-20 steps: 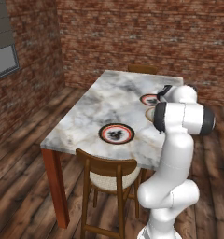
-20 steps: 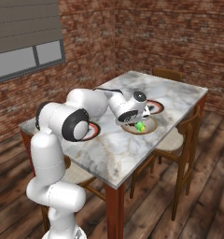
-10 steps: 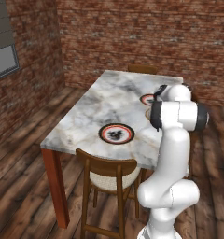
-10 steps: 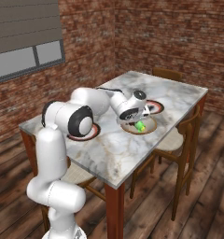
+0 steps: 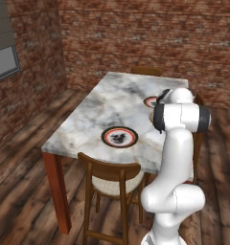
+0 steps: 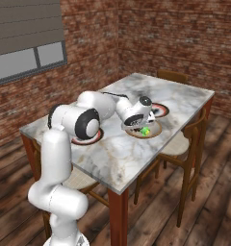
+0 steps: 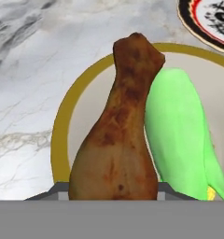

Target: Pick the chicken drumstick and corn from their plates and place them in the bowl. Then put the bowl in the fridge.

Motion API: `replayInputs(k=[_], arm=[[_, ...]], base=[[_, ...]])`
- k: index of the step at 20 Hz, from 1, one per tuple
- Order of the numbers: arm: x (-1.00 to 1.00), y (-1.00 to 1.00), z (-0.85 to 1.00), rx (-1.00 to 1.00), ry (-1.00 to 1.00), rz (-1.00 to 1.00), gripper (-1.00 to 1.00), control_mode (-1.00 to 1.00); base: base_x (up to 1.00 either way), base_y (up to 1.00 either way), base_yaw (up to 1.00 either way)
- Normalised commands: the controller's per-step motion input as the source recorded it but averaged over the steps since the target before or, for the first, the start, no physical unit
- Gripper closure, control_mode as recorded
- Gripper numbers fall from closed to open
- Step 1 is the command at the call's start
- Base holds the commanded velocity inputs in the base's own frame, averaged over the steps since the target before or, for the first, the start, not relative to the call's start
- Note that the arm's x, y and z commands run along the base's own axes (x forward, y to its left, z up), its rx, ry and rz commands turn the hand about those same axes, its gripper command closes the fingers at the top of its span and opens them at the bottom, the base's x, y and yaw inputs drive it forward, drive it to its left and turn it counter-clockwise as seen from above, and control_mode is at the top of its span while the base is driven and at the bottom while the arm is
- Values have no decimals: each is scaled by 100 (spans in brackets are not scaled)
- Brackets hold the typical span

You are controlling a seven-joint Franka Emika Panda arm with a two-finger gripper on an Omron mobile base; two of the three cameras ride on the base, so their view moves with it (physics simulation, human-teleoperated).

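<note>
My gripper (image 7: 111, 193) is shut on the chicken drumstick (image 7: 118, 140), a reddish-brown piece hanging thick end toward the hand, just above the tan bowl (image 7: 62, 130). The bright green corn (image 7: 181, 135) lies in the bowl beside the drumstick, its yellowish tip near the hand. In the right base view the gripper (image 6: 136, 126) hovers low over the bowl (image 6: 153, 133), with the corn (image 6: 145, 130) showing under it. One ringed plate (image 6: 161, 109) sits just beyond the bowl, the other plate (image 5: 119, 137) lies near the table's front edge. My arm hides the bowl in the left base view.
The marble table (image 5: 102, 105) stands on red-brown legs, with brick walls behind. A wooden chair (image 5: 112, 179) is tucked in at the near side, another chair (image 6: 185, 144) at the right side, a third at the far end (image 6: 173, 77). A window (image 6: 35, 57) is on the left wall.
The arm's elbow has shifted a little and the hand has eased slightly lower over the bowl. The drumstick stays in the grip and the corn has not moved.
</note>
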Motion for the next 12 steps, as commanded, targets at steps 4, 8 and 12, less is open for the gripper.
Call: replayInputs(k=[4,8,12], arm=[[8,-2,-9,0,0,0,100,-100],[8,-1,-5,0,0,0,100,-100],[11,0,-11,0,4,0,100,-100]], base=[[0,0,0],[0,0,0],[0,0,0]])
